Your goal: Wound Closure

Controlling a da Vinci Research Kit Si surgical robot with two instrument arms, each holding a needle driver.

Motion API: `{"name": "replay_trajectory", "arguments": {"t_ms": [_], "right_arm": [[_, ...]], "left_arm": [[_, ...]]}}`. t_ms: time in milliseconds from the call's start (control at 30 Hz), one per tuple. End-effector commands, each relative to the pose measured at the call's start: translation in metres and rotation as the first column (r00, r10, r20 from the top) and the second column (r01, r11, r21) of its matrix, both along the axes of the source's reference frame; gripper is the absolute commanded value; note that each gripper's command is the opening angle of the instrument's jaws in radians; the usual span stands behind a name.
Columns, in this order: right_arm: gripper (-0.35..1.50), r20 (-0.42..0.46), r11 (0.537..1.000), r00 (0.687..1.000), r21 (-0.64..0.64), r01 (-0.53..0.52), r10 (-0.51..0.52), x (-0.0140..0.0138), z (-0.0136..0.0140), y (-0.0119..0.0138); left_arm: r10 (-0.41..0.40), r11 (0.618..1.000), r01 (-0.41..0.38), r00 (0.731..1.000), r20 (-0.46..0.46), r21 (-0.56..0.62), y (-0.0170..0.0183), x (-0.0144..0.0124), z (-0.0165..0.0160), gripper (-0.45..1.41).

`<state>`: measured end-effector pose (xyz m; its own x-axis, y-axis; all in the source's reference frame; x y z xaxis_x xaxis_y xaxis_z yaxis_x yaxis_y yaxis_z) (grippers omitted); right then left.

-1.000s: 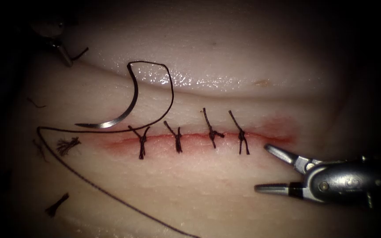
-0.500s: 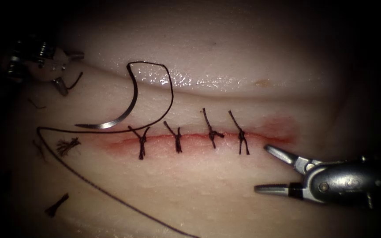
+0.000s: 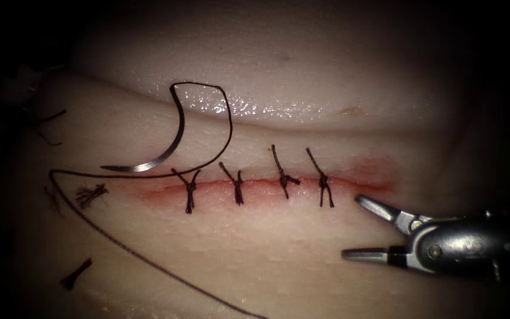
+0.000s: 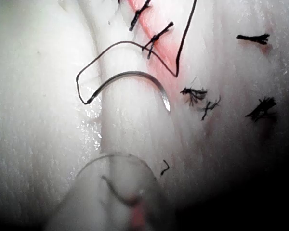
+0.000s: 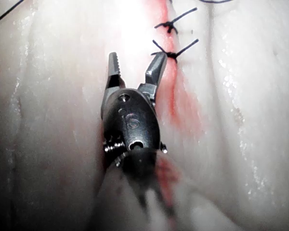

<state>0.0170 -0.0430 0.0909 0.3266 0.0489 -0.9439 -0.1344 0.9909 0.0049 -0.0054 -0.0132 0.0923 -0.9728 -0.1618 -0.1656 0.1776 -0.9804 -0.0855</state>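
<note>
The curved needle (image 3: pixel 169 145) lies free on the tissue (image 3: pixel 302 71) above the left end of the cut (image 3: pixel 267 186), held by neither tool and not in the tissue. It also shows in the left wrist view as the needle (image 4: pixel 135 77). Its thread (image 3: pixel 230 127) loops from the needle's tail past the leftmost stitch, then trails off toward the near edge. Several knotted stitches (image 3: pixel 237 184) cross the cut. My right tool (image 3: pixel 352 227) is open and holds nothing, just off the cut's right end; its jaws are both on the near side of the cut beside a stitch (image 5: pixel 171 54). My left tool (image 4: pixel 115 192) is a close blur.
Frayed cut ends of thread (image 3: pixel 90 195) lie left of the cut, with another cut piece (image 3: pixel 77 274) nearer the front. Red fluid (image 3: pixel 373 171) stains the tissue around the cut's right end. A glistening fold (image 3: pixel 255 109) runs across the tissue behind the needle.
The left tool, seen at the upper left half a second ago, has drawn back out to the left into the dark. Needle, thread and right tool have not moved.
</note>
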Motion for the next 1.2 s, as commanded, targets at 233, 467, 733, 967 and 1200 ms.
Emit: {"name": "replay_trajectory", "arguments": {"t_ms": [233,467,733,967,1200], "right_arm": [[1.31,-0.004,1.000,1.000,0.005,-0.004,0.004,0.0009,0.0007,-0.0005],[1.31,-0.004,1.000,1.000,0.002,-0.003,0.003,0.0009,0.0006,-0.0009],[1.31,-0.004,1.000,1.000,0.007,-0.006,0.006,0.0010,0.0007,-0.0009],[1.30,0.000,1.000,1.000,0.008,-0.003,0.003,0.0011,0.0007,-0.0010],[1.30,0.001,1.000,1.000,0.008,-0.004,0.004,0.0012,0.0007,-0.0009]], "left_arm": [[-0.307,0.947,0.236,0.859,0.410,0.216,0.0010,-0.0052,0.0001,0.96],[-0.385,0.923,0.324,0.779,0.495,0.207,0.0010,-0.0089,0.0018,0.79],[-0.388,0.921,0.319,0.789,0.476,0.223,-0.0011,-0.0090,0.0052,0.83],[-0.359,0.929,0.275,0.834,0.420,0.248,-0.0022,-0.0049,0.0062,0.78],[-0.360,0.930,0.294,0.849,0.388,0.219,-0.0019,-0.0004,0.0047,0.74]]}}
